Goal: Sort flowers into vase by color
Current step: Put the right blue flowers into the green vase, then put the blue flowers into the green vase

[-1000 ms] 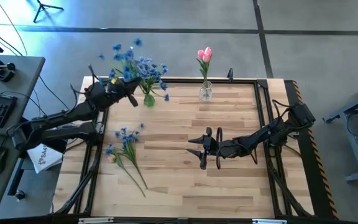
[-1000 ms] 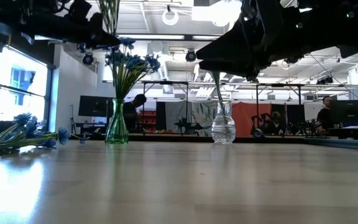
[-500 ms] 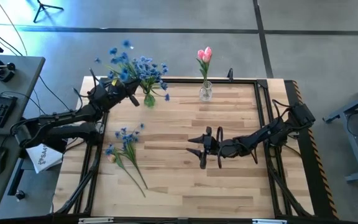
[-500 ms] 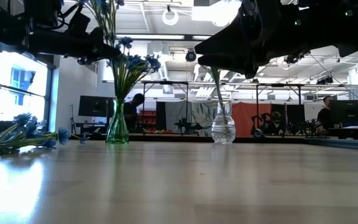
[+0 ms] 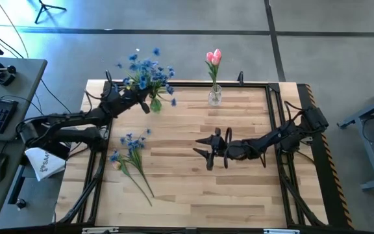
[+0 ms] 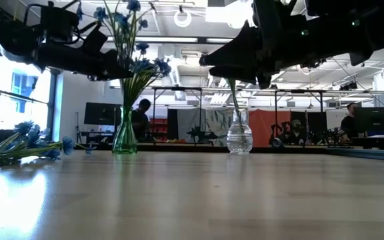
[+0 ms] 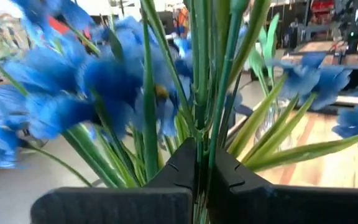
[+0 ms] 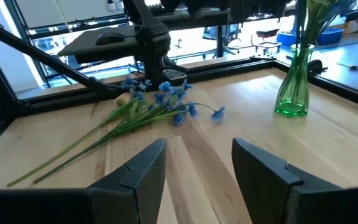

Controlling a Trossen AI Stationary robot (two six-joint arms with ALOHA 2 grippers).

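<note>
Jaws of left gripper (image 7: 201, 168) pinched on blue stems (image 7: 210, 93) — far edge.

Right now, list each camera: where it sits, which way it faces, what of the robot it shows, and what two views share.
High view: overhead, down at a slant; both arms, left gripper at the green vase, right gripper mid-table.
Low view: table height, level across the table toward the room; arms dark overhead.
Left wrist view: on the left arm, its fingers shut on blue flower stems.
Right wrist view: on the right arm, open fingers, facing the blue flowers lying on the table.
Shared: high and low both show the clear vase holding the pink tulip.
</note>
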